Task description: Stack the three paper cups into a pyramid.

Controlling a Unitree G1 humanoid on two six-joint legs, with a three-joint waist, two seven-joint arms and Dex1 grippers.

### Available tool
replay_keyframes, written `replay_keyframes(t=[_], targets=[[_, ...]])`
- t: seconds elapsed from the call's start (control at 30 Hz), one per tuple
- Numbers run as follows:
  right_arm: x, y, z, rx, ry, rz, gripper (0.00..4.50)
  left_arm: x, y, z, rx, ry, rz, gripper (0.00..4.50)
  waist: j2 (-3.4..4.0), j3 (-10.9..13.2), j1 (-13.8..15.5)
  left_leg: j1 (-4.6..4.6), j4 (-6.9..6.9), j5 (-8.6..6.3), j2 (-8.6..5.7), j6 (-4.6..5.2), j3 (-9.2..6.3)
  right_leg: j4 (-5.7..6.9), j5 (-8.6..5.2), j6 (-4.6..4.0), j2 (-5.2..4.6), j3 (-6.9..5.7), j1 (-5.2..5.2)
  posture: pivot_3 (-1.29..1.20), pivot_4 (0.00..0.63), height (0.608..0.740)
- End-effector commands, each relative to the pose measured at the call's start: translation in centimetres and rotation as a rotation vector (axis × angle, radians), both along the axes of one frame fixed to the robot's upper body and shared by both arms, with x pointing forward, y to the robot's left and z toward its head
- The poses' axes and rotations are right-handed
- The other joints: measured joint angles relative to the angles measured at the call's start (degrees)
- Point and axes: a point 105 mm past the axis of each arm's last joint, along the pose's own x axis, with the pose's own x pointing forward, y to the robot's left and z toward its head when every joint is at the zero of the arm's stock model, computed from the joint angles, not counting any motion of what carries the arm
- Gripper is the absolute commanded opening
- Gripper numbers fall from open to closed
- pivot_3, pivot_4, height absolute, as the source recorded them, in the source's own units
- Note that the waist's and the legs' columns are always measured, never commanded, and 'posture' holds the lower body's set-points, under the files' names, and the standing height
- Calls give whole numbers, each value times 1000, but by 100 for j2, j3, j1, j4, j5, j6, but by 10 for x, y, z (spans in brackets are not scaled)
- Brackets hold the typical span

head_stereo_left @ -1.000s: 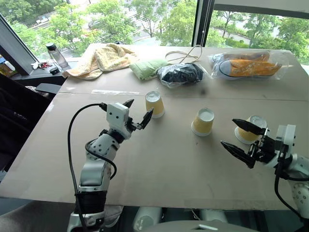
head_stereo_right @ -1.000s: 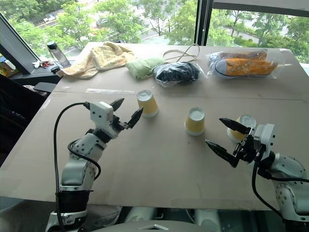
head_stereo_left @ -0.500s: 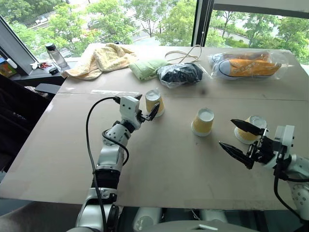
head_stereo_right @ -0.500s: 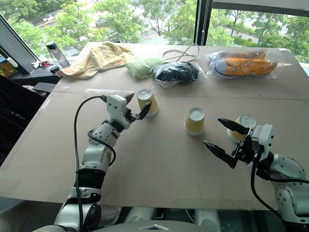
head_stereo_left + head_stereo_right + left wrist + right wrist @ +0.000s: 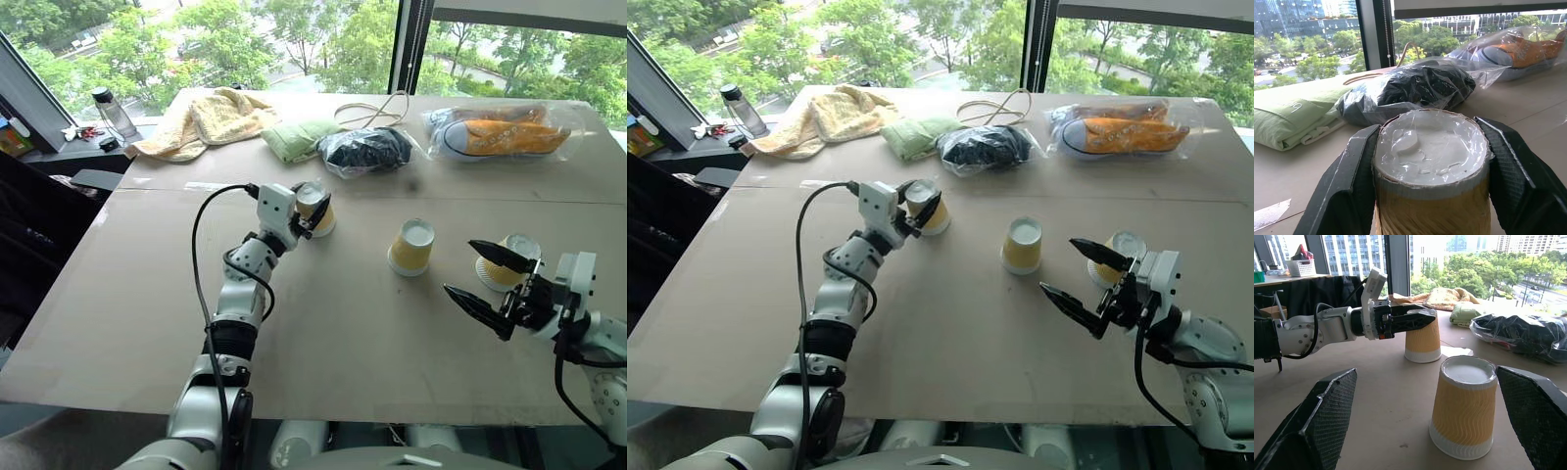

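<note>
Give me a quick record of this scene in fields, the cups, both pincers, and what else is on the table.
cups: three paper cups, all upside down and apart on the table, none stacked
left cup: gripped near its top
middle cup: standing free
right cup: behind the right pincer
left pincer: shut on the left cup
right pincer: open, holding nothing
far edge: yellow towel, green cloth, black bagged item, bagged orange shoe
pyramid: not yet begun
</note>
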Motion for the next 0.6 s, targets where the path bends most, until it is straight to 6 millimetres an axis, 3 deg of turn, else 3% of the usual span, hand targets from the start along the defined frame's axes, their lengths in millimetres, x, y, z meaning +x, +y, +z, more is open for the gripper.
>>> replay_keyframes(t=[0.03, 0.37, 0.6], targets=[[-4, 2, 12, -3, -51, 14, 4500, -4, -8, 9, 2, -40, -48, 2381, 0, 0, 0, 0, 0, 0, 0, 0, 0, 0, 0, 0, 0, 0, 0, 0, 150, 740], [-6, 0, 9, -2, -47, 11, 4500, -33, -53, 9, 5, -46, -362, 2381, 0, 0, 0, -1, 0, 0, 0, 0, 0, 0, 0, 0, 0, 0, 0, 0, 150, 740], [-8, -1, 8, -3, -46, 0, 4500, -45, -67, 4, 18, -11, -462, 2381, 0, 0, -4, -1, 1, 0, 0, 0, 0, 0, 0, 0, 1, 1, 0, 0, 150, 740]])
